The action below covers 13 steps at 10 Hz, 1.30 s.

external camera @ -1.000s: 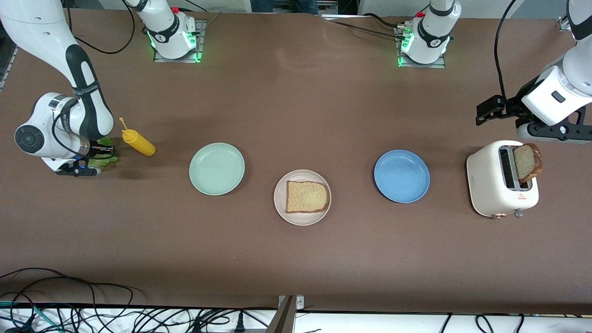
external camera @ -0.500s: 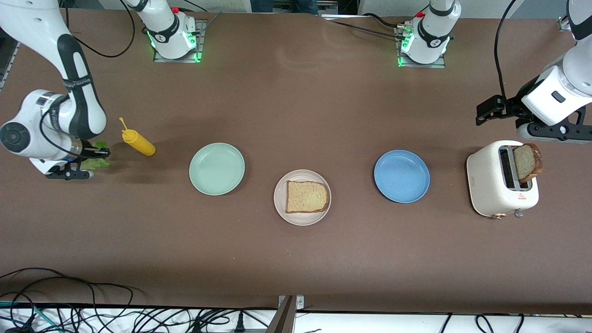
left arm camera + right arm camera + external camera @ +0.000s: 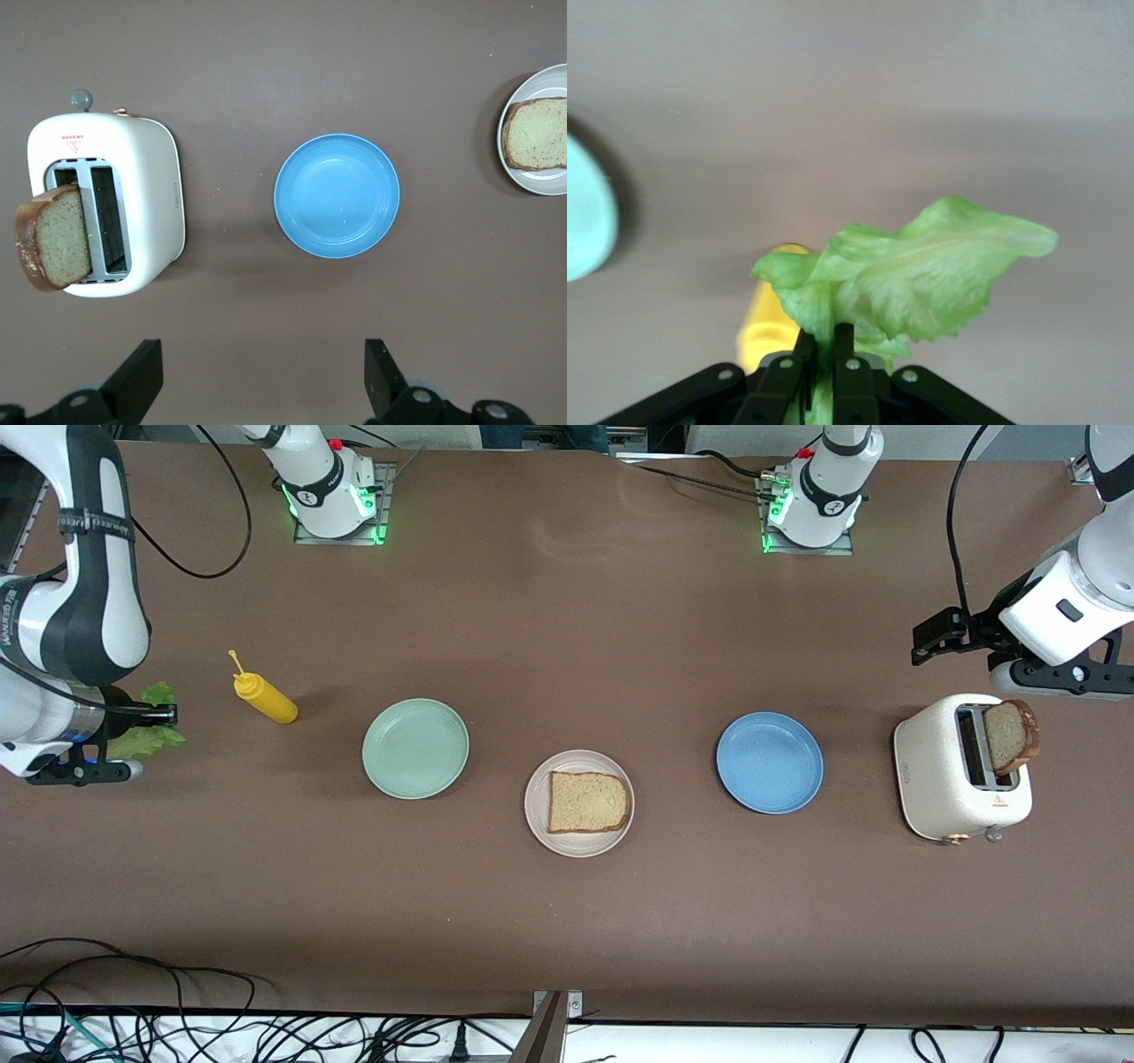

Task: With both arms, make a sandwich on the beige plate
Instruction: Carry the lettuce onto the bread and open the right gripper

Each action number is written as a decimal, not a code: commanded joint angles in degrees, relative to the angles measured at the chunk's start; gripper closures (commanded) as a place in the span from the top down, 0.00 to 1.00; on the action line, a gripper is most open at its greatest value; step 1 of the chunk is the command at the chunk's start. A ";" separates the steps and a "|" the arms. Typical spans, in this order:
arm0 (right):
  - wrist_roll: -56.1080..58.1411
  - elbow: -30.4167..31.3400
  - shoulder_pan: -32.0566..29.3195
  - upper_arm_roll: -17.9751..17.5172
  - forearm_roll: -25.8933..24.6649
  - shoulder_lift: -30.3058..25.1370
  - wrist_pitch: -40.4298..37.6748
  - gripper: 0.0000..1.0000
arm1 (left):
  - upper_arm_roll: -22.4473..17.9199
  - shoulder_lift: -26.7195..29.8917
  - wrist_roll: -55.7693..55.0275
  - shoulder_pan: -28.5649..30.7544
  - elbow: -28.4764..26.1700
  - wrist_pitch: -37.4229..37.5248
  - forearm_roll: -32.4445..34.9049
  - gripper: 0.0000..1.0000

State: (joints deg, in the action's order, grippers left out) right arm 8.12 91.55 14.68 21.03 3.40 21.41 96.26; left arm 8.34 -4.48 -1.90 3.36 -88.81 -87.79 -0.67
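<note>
The beige plate sits at the table's middle with one brown bread slice on it; both show in the left wrist view, the plate and the slice. A second bread slice sticks out of a white toaster, also in the left wrist view. My right gripper is shut on a ruffled green lettuce leaf and holds it in the air at the right arm's end of the table; the leaf shows in the right wrist view. My left gripper is open and empty, up over the table by the toaster.
A mint green plate and a blue plate flank the beige plate. A yellow squeeze bottle lies beside the lettuce, toward the mint plate. Cables hang along the table's near edge.
My right arm has lifted the lettuce off the table and drawn it toward the right arm's end. The left arm has not moved.
</note>
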 commanded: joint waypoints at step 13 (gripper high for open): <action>-81.68 -20.62 33.83 -7.05 28.59 27.35 42.83 0.00 | 0.54 -0.70 -0.21 0.33 1.36 0.08 1.37 1.00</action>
State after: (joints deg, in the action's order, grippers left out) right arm -71.84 74.34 49.49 14.74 30.68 45.63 135.47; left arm 8.41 -4.71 -1.90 3.47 -88.62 -87.79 -0.67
